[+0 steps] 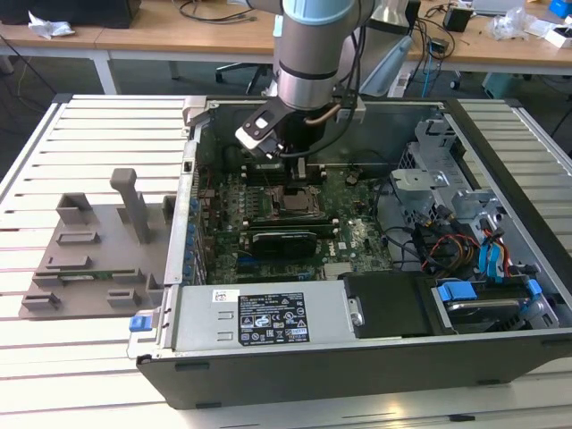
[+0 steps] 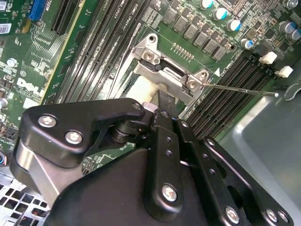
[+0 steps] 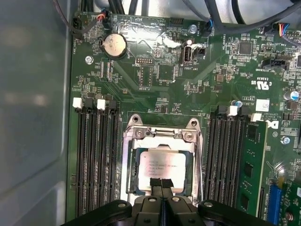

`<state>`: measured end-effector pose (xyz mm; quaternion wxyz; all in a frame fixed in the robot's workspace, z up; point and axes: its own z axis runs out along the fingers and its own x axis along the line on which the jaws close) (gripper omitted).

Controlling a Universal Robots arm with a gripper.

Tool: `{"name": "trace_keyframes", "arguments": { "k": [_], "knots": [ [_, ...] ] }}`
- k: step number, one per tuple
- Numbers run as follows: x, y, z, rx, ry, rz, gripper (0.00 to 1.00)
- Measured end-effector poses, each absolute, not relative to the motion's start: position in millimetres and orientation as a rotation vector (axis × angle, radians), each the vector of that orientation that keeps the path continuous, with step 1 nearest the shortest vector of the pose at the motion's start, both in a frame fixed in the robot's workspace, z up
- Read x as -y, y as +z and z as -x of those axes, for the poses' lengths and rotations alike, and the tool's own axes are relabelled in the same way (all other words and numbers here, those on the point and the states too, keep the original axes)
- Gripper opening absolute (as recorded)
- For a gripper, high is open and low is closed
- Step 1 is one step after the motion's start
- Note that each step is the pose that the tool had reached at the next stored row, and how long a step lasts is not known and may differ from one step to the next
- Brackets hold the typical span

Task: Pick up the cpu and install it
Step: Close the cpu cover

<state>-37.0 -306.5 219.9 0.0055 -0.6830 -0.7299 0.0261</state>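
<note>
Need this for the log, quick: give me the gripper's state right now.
Gripper: shut, nothing between its fingers, tips at the edge of the chip, which lies in its socket.

1. Computer case sits open on the slatted table. The fixture plate lies on the table just beside the case, on the exterior view's left.
2. Motherboard lies flat on the case floor. The drive cage sits in the case at the exterior view's right.
3. Socket frame sits mid-board. In the exterior view a long card lies just in front of it.
4. cpu lies inside the socket frame. Memory slots flank the frame on two opposite sides.
5. Gripper hangs over the socket with its tips at one cpu edge; contact unclear.
6. Desks stand behind the table.
</note>
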Motion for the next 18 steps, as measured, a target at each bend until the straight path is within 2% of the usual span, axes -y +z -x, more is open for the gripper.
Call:
{"name": "trace_keyframes", "arguments": {
  "k": [18],
  "knots": [
    [306.5,208.1,43.9,2.285,0.082,2.138,0.11]
  ]
}}
